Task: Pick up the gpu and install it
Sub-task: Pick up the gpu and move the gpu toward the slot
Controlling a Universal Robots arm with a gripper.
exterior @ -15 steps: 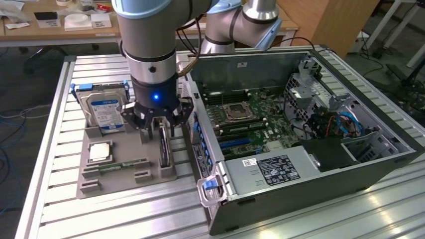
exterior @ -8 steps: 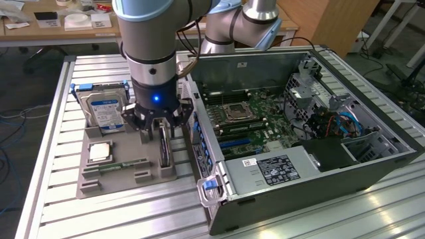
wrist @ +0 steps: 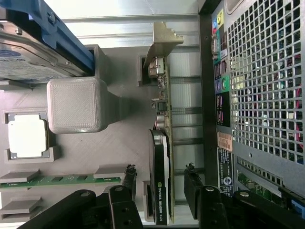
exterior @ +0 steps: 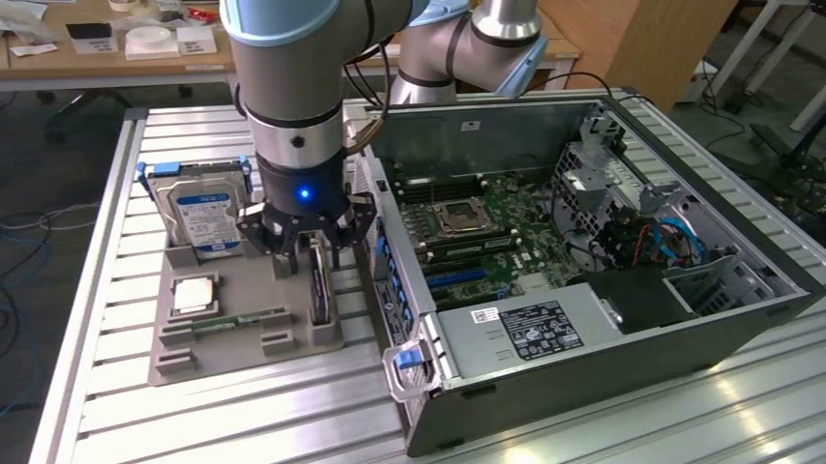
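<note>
The gpu (exterior: 319, 293) is a thin black card standing on edge in a slot of the grey holder (exterior: 232, 353), close to the open computer case (exterior: 581, 251). My gripper (exterior: 313, 253) hangs straight above the card's far end, low over it. In the wrist view the gpu (wrist: 159, 162) runs between my two black fingers (wrist: 127, 183), and its silver bracket (wrist: 161, 40) is at the far end. My gripper (wrist: 159, 187) is open, with a gap on each side of the card. The card still sits in its slot.
The holder also carries a silver hard drive (exterior: 204, 215) with a blue-white label, a processor chip (exterior: 196, 293) and a green memory stick (exterior: 239, 321). The case's rear panel (wrist: 257, 86) stands just beside the gpu. The motherboard (exterior: 478, 232) lies exposed inside the case.
</note>
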